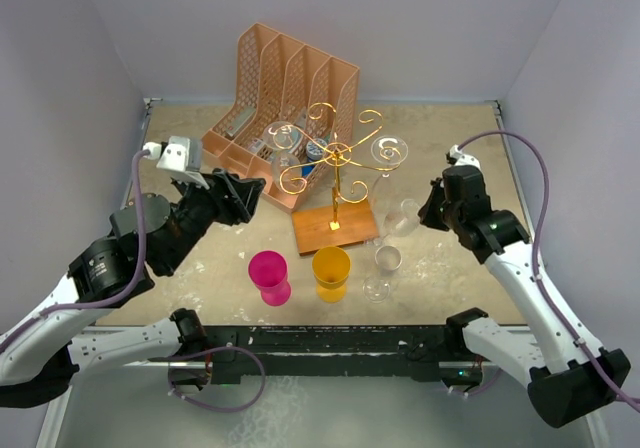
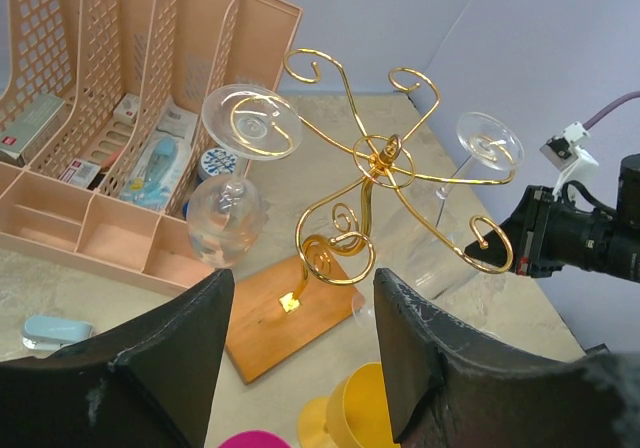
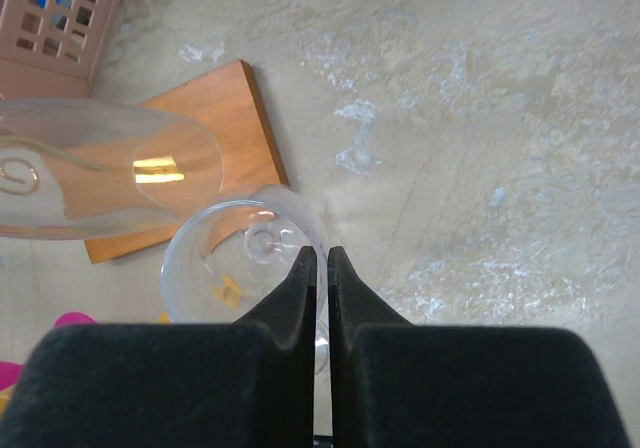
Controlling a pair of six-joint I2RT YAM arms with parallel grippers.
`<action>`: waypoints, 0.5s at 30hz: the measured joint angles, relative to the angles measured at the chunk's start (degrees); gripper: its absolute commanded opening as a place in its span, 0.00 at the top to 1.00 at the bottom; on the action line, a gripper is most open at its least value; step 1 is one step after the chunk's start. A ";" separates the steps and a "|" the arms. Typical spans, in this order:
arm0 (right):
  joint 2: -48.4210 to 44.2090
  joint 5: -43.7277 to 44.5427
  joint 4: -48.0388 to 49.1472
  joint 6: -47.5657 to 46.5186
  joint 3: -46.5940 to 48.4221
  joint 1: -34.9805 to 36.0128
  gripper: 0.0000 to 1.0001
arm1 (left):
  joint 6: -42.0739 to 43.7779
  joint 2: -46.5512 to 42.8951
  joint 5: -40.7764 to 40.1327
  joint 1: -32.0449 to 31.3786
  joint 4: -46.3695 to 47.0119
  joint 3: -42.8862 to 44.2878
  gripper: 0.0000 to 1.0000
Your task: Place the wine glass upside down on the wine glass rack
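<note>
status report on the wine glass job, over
left fingers open. right fingers shut at wine glass rim, glass tilted. rack holds two glasses; yellow cup nearby.

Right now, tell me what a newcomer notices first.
The gold wire rack at table centre, with two glasses hanging upside down from its arms. Behind it, a peach file organizer; in front, a pink cup and a yellow cup. Right of it, the right fingers pinch a wine glass.
</note>
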 measured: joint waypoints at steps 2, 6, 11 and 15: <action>0.09 1.38 -0.33 0.15 1.07 0.04 1.00 | 0.04 0.24 0.00 0.00 0.02 0.02 0.44; 0.37 3.98 -1.27 0.50 3.76 0.04 1.00 | 0.39 0.52 0.39 0.00 0.02 0.33 0.44; -0.52 8.46 -3.26 1.46 10.56 0.09 1.00 | 0.33 0.68 1.99 0.00 1.07 1.64 0.42; -4.96 13.62 -1.99 2.58 14.82 0.09 1.00 | -0.63 1.27 3.76 0.00 3.13 3.13 0.42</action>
